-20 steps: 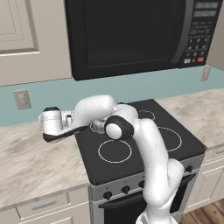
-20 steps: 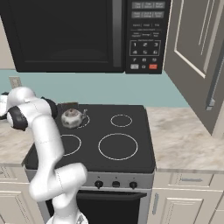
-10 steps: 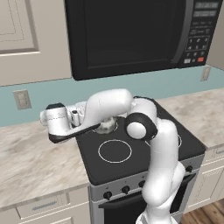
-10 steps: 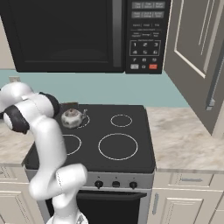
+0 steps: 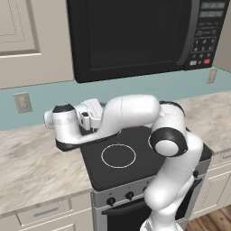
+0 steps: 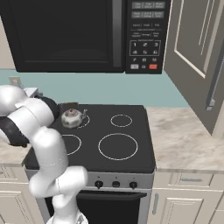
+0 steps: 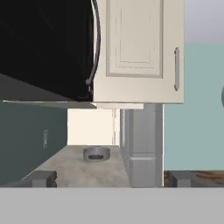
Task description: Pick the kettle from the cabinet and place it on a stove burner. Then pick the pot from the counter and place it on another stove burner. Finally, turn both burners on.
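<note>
The silver kettle stands upright on the back left stove burner of the black cooktop. In the left base view my arm hides it. My hand is held over the counter just left of the stove and faces right, across the stove. In the hand view my gripper is open, its fingertips wide apart with nothing between them. Far ahead of it the grey pot sits on the counter. A large front burner and a small back burner are bare.
A black microwave hangs over the stove. The cabinet's door stands open at the right, above the counter. Knobs line the stove's front. A grey upright panel stands right of the pot.
My elbow has swung right and forward over the cooktop while the hand has stayed over the counter left of the stove. The kettle has not moved.
</note>
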